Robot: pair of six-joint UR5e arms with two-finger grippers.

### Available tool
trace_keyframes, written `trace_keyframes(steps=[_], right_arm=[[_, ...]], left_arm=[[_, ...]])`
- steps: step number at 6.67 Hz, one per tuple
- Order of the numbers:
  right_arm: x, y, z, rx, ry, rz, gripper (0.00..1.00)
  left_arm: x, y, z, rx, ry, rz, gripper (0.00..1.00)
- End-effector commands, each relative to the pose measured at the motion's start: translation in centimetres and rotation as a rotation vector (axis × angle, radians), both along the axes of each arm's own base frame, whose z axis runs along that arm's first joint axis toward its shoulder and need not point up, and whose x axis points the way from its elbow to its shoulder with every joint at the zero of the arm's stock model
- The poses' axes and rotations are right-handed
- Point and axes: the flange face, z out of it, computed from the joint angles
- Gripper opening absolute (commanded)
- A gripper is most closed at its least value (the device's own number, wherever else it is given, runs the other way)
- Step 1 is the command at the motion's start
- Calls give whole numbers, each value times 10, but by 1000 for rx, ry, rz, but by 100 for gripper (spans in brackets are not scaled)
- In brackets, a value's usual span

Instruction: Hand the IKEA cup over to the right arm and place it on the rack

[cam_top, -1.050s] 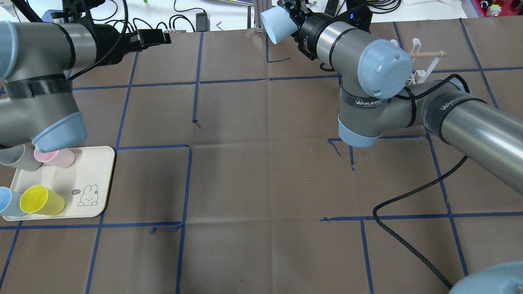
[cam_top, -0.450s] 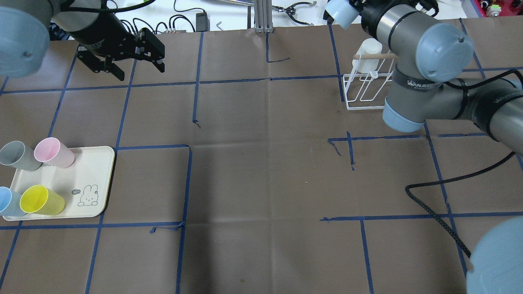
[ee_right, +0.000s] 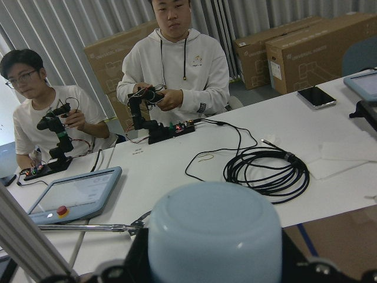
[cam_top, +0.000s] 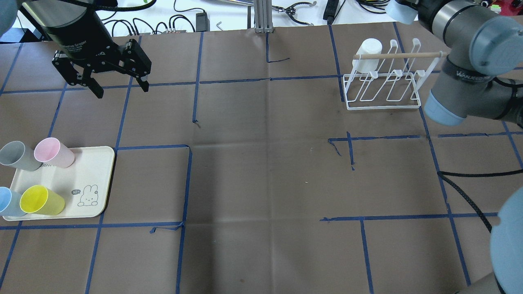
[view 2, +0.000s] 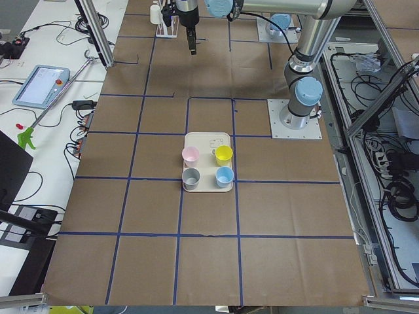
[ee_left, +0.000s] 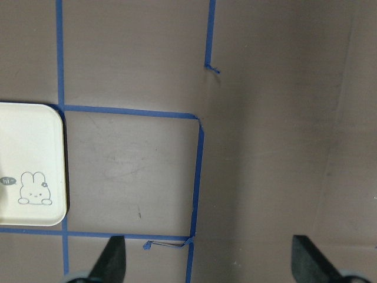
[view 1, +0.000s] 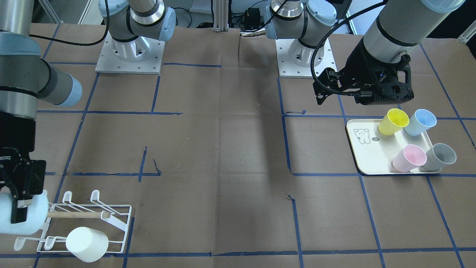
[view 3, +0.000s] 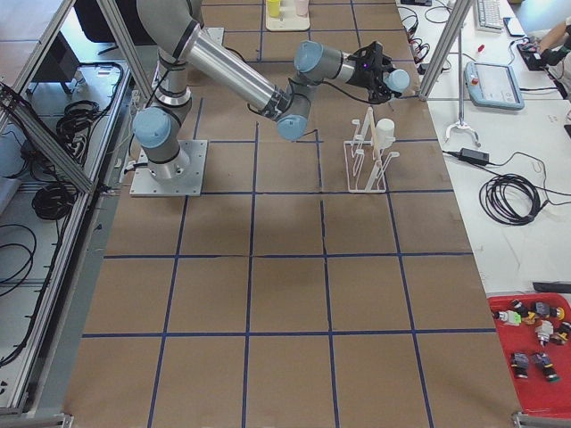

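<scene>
My right gripper (view 1: pixel 18 214) is shut on a pale-blue IKEA cup (view 1: pixel 7 219), held sideways high above the table. In the overhead view this cup (cam_top: pixel 401 11) sits at the far edge, beyond the white wire rack (cam_top: pixel 382 107). The right wrist view shows the cup's base (ee_right: pixel 215 236) between the fingers. A white cup (cam_top: pixel 369 51) hangs on the rack's left end. My left gripper (cam_top: pixel 122 90) is open and empty, pointing down over the far left of the table; it also shows in the left wrist view (ee_left: pixel 210 262).
A cream tray (cam_top: pixel 92 175) with a bunny drawing lies at front left, holding grey (cam_top: pixel 16 156), pink (cam_top: pixel 53 152), blue (cam_top: pixel 7 202) and yellow (cam_top: pixel 41 200) cups. A black cable (cam_top: pixel 466 179) trails near the right arm. Two operators sit beyond the table's far edge.
My right arm has swung right with the blue cup, from the far middle to beyond the rack. My left gripper has drawn back left, turned downward and stayed open.
</scene>
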Motion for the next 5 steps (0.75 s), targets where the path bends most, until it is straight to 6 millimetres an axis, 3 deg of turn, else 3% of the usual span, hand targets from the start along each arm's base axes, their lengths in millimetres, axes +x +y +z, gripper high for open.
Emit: trace_keyframes(steps=[1,2,5], right_arm=[[-46,-8,-16,6,232,13,14],[-52,-20,-23,-4,244,-1,14],[-61,-41,-80,23,243,-18,14]], left_arm=[[0,1,-11,21,-4,22,99],[-1,1,-17,23,-5,31,99],[-16,-9,-28,-58,-12,16,99]])
